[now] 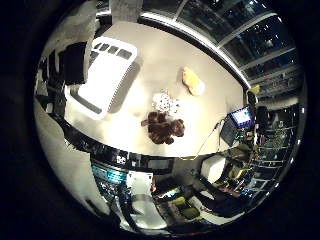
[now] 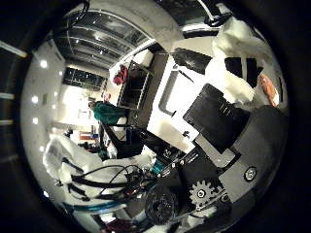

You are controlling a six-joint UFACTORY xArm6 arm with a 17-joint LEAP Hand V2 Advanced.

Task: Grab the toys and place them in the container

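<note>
A pale desk (image 1: 165,65) fills the little-finger-side palm view, seen from well above, with the white container (image 1: 105,75) resting near one end, its slotted rim facing up and, as far as can be seen, nothing inside it. Well apart from the container, toward the middle of the desk, lie three toys. The largest is a brown plush (image 1: 162,127), sprawled close to the desk's near edge. Touching it or just beside it, on the side away from that edge, sits a smaller white spotted toy (image 1: 165,102). A yellow toy (image 1: 192,81) lies by itself farther across the desk, apart from the other two. The robot's hand (image 2: 228,121) shows only in the thumb-side view, where its black and white parts crowd the frame; the fingers appear to stretch out rather than curl, and nothing is seen between them, so the hand reads as open and empty. Judging from how things lie, the task is at its start: no toy has reached the container, all three remain on the desk, and the hand hangs high over the scene, well clear of any of them, with every pickup left to do.
</note>
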